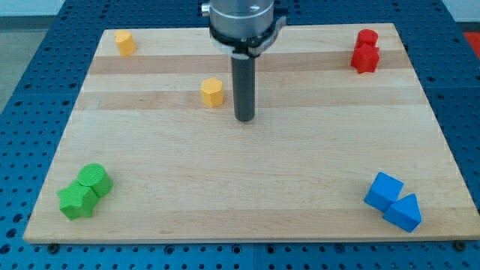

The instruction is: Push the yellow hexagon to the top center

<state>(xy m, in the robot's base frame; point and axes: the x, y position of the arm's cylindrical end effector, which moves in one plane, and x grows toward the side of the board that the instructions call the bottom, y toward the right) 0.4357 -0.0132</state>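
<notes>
1. Near the upper middle of the frame, our tip [244, 118] rests on the pale wooden counter [247, 187], just to the right of the yellow hexagonal block [213, 91] and slightly lower than it, with a narrow gap between them.
2. Our tool is a plain dark rod with nothing to open or close, so it grasps nothing; it can only shove.
3. A second small yellow block [125, 42], its shape hard to make out, sits in the upper left corner. We judge the one beside the rod to be the target, since its hexagon faces show clearly.
4. Top center lies up and a little right of the hexagon, roughly under the arm's grey housing [244, 22]. To send the block there, we should come round to its lower-left side first, rather than push from where we stand, which would drive it left.
5. We would swing below the block with clear room, so we do not nudge it on the way.
6. Then we push through its middle, slowly; an off-center contact would likely spin it aside.
7. The red blocks [365, 51], the green blocks [85, 191] and the blue blocks [393, 201] lie well apart in the corners and should not interfere.
</notes>
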